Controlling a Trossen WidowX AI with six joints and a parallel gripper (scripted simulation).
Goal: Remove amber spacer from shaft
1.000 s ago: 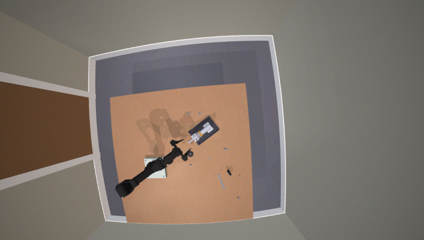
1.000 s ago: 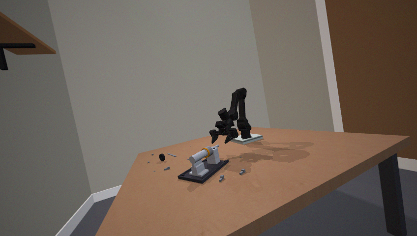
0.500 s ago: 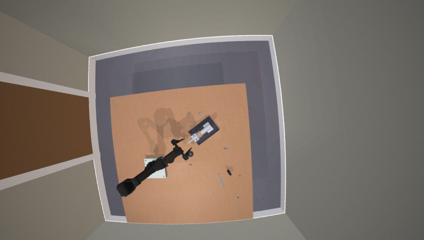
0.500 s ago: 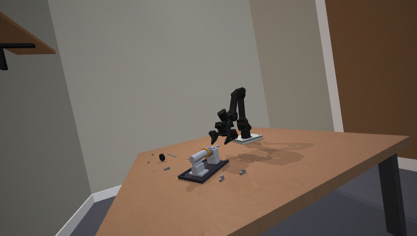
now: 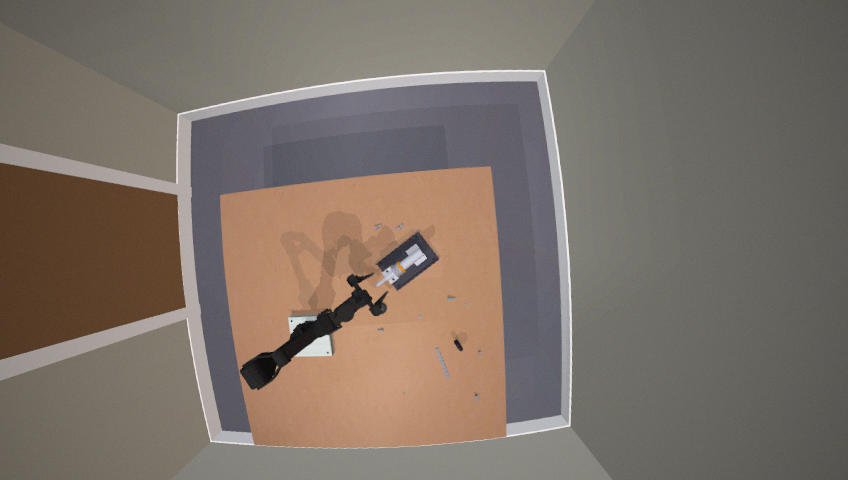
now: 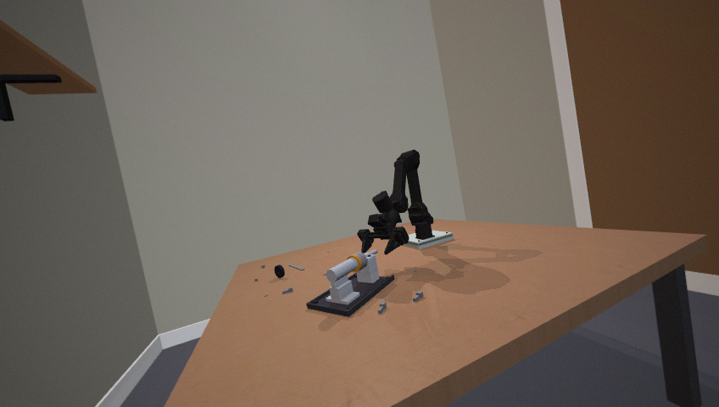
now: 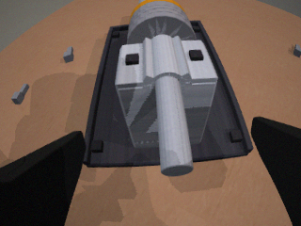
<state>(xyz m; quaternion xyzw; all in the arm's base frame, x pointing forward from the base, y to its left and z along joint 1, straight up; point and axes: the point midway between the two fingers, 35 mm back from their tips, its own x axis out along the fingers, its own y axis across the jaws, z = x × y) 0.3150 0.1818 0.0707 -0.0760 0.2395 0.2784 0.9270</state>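
Your black two-fingered gripper hovers wide open and empty around the free end of the pale grey cylindrical shaft, which lies across a light grey support block, the ring-shaped amber spacer in line beyond, above the dark rectangular tray.

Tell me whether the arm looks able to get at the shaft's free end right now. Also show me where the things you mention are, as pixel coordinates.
Probably yes: the claw (image 5: 380, 283) (image 6: 375, 252) is open, and the shaft (image 5: 382, 281) (image 6: 373, 251) (image 7: 175, 127) sticks out toward it from the support block (image 7: 201, 71), with nothing visible between them.
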